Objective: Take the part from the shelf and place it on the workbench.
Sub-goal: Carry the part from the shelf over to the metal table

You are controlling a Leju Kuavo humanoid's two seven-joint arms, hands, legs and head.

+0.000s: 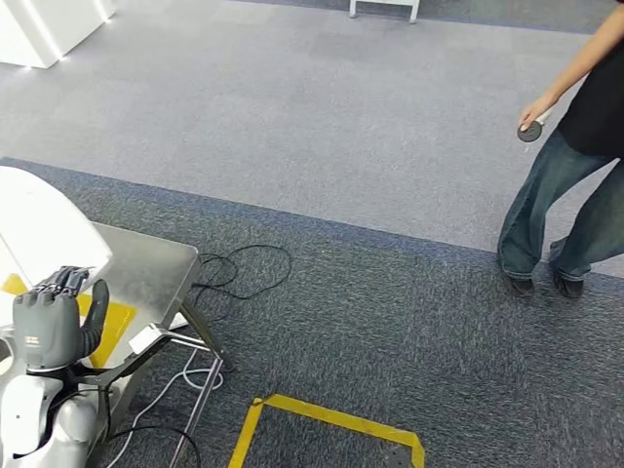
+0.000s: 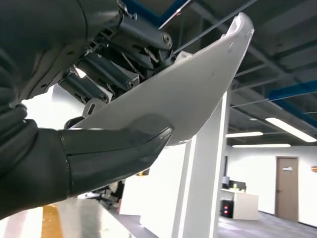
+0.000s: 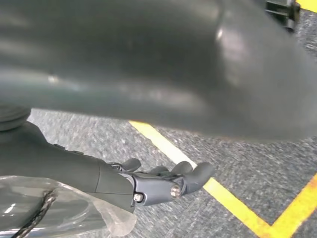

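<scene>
Holding the white part (image 1: 40, 229) tight, the left hand (image 1: 55, 322) carries it over the metal surface (image 1: 151, 273). The right hand (image 3: 164, 181) hangs with nothing in it, fingers loosely apart. Next, I think, it must lower the part gently. To the right stands a person (image 1: 570, 175).

Even, bright indoor light covers the grey carpet (image 1: 353, 127) in the head view, with soft shadows and a sharp picture. In the left wrist view, ceiling strip lights (image 2: 286, 130) glow and the white part (image 2: 194, 89) looks dull grey. The right wrist view is dim, its foreground a dark blur and the carpet smeared.
</scene>
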